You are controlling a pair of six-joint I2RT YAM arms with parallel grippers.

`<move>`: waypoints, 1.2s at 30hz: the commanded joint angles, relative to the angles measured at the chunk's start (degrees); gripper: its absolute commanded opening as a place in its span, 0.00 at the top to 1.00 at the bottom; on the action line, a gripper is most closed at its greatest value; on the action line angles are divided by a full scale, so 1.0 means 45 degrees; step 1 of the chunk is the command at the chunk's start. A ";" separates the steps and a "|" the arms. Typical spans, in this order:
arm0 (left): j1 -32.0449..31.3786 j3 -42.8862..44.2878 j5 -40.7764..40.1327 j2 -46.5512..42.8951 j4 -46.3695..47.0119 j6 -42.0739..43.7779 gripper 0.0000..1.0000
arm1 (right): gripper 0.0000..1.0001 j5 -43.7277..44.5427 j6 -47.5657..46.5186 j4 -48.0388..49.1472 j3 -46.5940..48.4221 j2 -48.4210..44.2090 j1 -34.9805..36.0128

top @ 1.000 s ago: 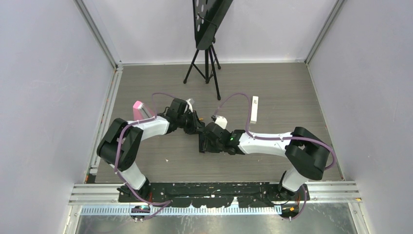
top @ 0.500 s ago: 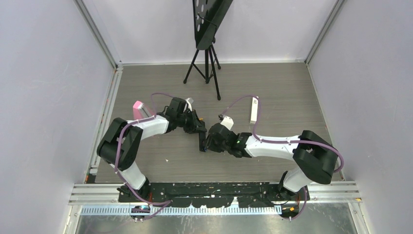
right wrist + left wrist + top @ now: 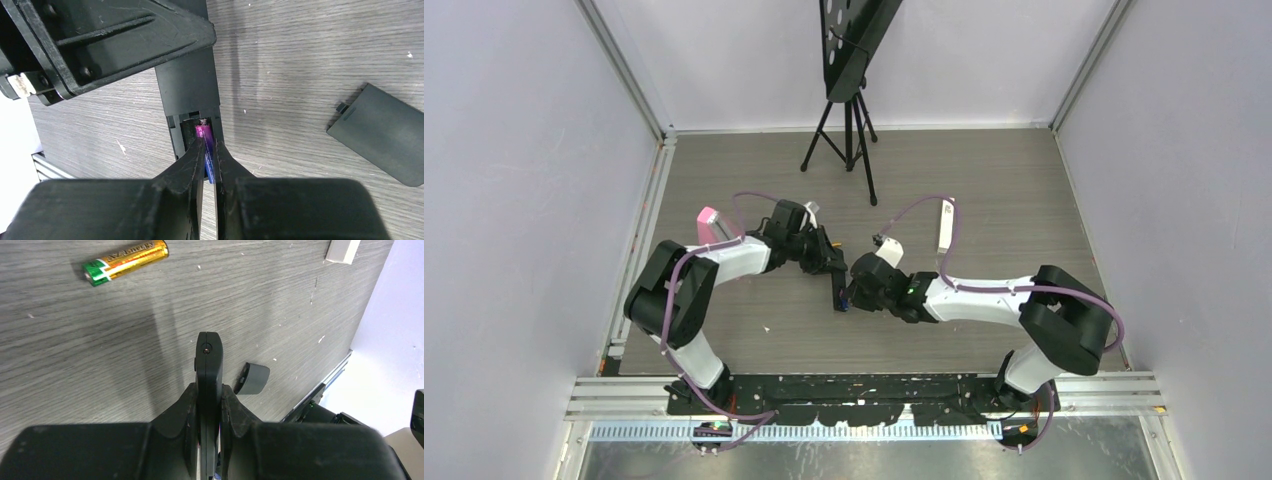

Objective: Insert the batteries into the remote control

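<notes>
Currently right gripper (image 3: 209, 148) pinches purple battery (image 3: 202, 133) inside remote (image 3: 190, 95); left gripper (image 3: 208, 390) clamps remote.

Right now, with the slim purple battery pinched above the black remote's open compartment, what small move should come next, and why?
Probably push the slim purple battery down and toward the spring end until it seats. The right gripper pinches it with its tip already in the open compartment of the black plastic remote control, which the left gripper clamps.

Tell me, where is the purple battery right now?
In the right wrist view, the purple battery sits pinched in the right end effector, its tip inside the open compartment of the black remote.
</notes>
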 commanded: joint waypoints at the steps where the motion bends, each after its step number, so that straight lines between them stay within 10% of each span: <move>1: 0.0181 0.0392 0.0390 -0.0135 0.0608 -0.0771 1.00 | 0.87 0.0300 0.0063 -0.0120 0.0345 0.0301 0.0017; 13: 0.0312 0.0645 0.0462 -0.0016 0.0671 -0.0707 1.00 | 0.76 -0.0482 -0.0541 0.0347 0.0267 0.0332 0.0077; 26: 0.0351 0.0791 0.0268 -0.0091 0.0499 -0.0637 1.00 | 0.99 -0.0529 -0.0305 0.0010 0.0294 0.0109 0.0077; 36: 0.0550 0.1163 0.0435 0.0258 0.0420 -0.0901 1.00 | 0.94 -0.0344 -0.0803 0.0109 0.0032 -0.0004 0.0269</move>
